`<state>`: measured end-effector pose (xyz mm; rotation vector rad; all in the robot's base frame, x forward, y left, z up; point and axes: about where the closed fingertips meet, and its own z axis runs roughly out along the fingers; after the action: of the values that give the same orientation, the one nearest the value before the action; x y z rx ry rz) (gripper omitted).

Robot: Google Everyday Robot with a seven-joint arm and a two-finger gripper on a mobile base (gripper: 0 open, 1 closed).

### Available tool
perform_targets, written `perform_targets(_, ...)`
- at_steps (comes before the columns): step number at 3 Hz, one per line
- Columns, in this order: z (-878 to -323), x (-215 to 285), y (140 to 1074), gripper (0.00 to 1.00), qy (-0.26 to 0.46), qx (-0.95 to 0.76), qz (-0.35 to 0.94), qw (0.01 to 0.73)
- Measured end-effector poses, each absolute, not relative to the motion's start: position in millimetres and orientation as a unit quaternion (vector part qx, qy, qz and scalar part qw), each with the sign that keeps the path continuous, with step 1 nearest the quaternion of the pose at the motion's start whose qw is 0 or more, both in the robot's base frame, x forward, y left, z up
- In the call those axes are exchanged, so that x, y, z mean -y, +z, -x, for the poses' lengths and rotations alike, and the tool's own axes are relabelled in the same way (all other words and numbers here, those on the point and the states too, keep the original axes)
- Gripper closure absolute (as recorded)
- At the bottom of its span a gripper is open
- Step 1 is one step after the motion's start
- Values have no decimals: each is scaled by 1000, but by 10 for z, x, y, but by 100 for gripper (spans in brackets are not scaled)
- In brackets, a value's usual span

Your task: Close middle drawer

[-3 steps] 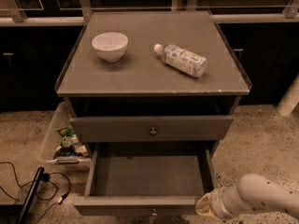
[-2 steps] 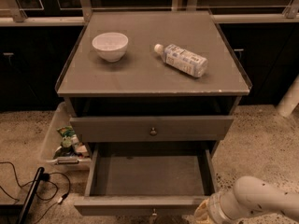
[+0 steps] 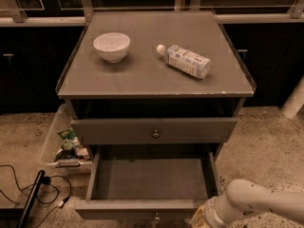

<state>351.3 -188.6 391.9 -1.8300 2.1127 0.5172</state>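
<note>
The middle drawer (image 3: 152,179) is pulled far out of the grey cabinet. Its empty inside faces up, and its flat front (image 3: 118,209) with a small brass knob (image 3: 156,217) lies at the bottom edge of the view. Above it, the top drawer (image 3: 118,130) with a like knob (image 3: 156,133) stands out a little from the cabinet. My gripper (image 3: 199,218) is at the bottom edge, in front of the right end of the middle drawer's front, at the end of my white arm (image 3: 266,201). It is mostly cut off by the frame. The lowest drawer is out of view.
A white bowl (image 3: 112,46) and a plastic bottle (image 3: 185,61) lying on its side rest on the cabinet top (image 3: 142,77). A clear bin of packets (image 3: 64,144) stands on the floor to the left. Black cables (image 3: 28,194) lie at lower left. Dark cabinets stand behind.
My arm and gripper have moved a little left and down, closer to the middle drawer's front right corner. The drawer has not visibly moved.
</note>
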Motion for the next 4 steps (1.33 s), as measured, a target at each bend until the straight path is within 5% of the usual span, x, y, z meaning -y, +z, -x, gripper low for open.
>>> perform_targets(4, -3495, 1870, 3884, 12, 184, -735, 636, 148)
